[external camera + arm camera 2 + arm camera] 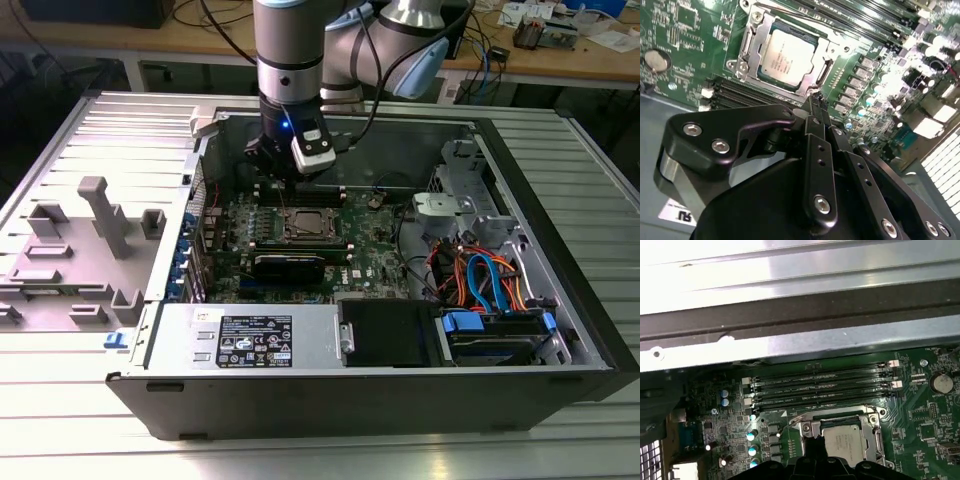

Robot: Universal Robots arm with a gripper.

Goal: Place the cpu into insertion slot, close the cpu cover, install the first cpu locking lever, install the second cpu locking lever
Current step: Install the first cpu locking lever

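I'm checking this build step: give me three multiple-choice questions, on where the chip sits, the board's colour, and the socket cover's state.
1. Where is the small square silver-topped cpu? A in the silver-rimmed insertion slot; B on the grey tray; C on the power supply.
2. The large flat motherboard is: A blue; B green; C red.
3. The thin silvery frame-shaped cpu cover is: A upright; B removed; C down over the cpu.
A, the second wrist view shows it seated there; B, its surface is green; C, the frame lies flat around the chip.
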